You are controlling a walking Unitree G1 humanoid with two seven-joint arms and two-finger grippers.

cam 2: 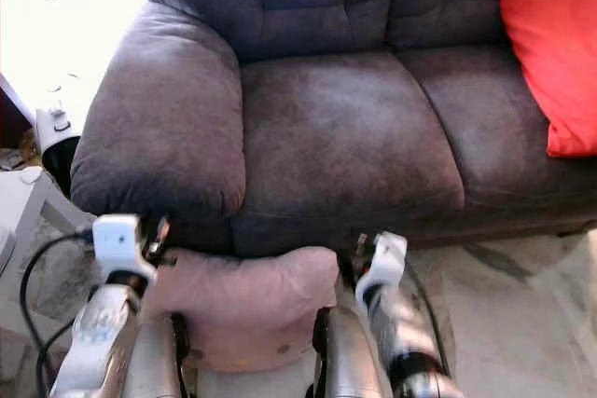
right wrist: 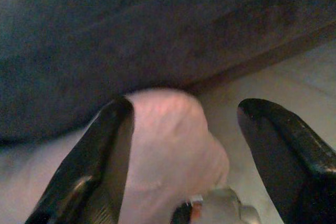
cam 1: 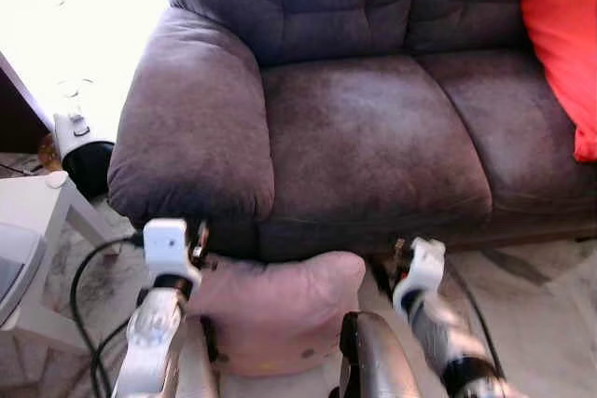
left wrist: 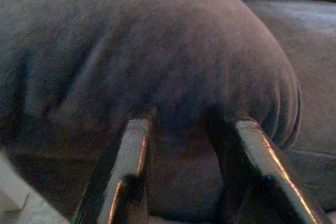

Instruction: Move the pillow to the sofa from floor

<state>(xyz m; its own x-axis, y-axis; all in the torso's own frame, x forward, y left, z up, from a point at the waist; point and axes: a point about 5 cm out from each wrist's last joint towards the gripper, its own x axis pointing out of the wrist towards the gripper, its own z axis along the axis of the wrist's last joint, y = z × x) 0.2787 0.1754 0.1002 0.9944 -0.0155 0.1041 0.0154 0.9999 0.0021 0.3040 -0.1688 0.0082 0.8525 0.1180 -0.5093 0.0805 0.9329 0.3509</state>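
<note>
pink pillow (cam 1: pixel 275 309) low, pressed against sofa (cam 1: pixel 364 137) front | left gripper (left wrist: pixel 184 145) and right gripper (right wrist: pixel 184 129) spread, flanking it, clamped on nothing | risk: squeeze slips, pillow snags under seat edge

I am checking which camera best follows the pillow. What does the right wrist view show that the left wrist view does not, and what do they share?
Right wrist view: a corner of the pink pillow between the open fingers of the right end effector, with pale floor beside it.
Left wrist view: the sofa's rounded armrest ahead of the left end effector, fingers apart.
Both: two black fingers in the foreground and the grey sofa beyond.
</note>
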